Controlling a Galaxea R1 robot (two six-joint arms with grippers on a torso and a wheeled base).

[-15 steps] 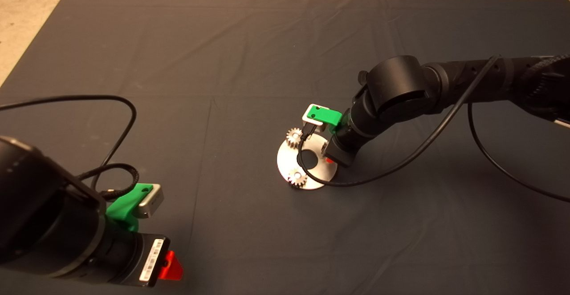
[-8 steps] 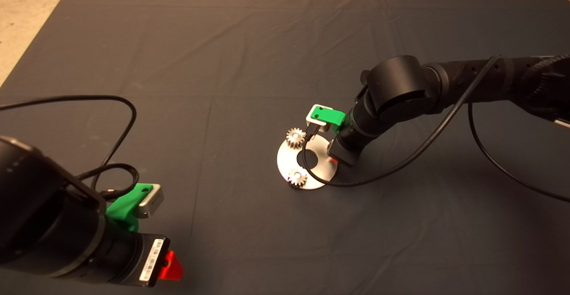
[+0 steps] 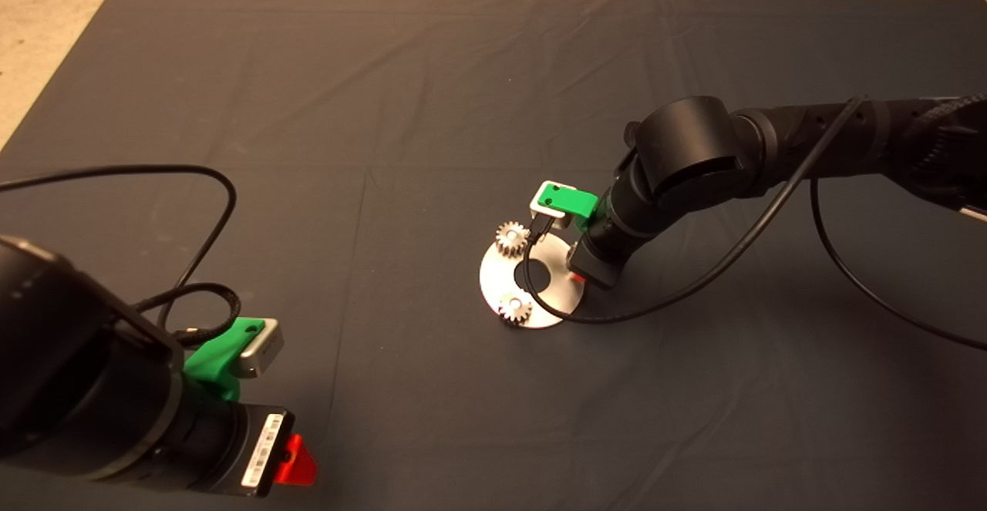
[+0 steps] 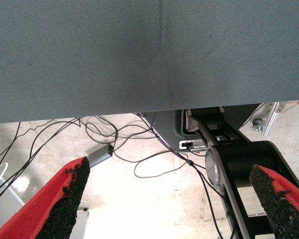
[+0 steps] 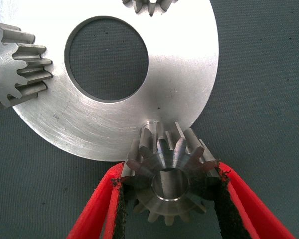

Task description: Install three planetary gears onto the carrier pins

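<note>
Snugly between right claw [image 5: 170, 199] pads: gear [image 5: 170, 177].

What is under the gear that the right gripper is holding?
The third gear, clamped in the right gripper, sits over the disc's edge, where the third pin's top peeks out behind it. The bore is not on the pin yet.

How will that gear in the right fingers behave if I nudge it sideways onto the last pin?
The third gear looks like solid metal, so probably stiff and heavy for its size. The right gripper holds it only by its tooth tips against the black pads, so it may twist or slip. It sits tilted over the disc edge, so it could jam rather than drop.
</note>
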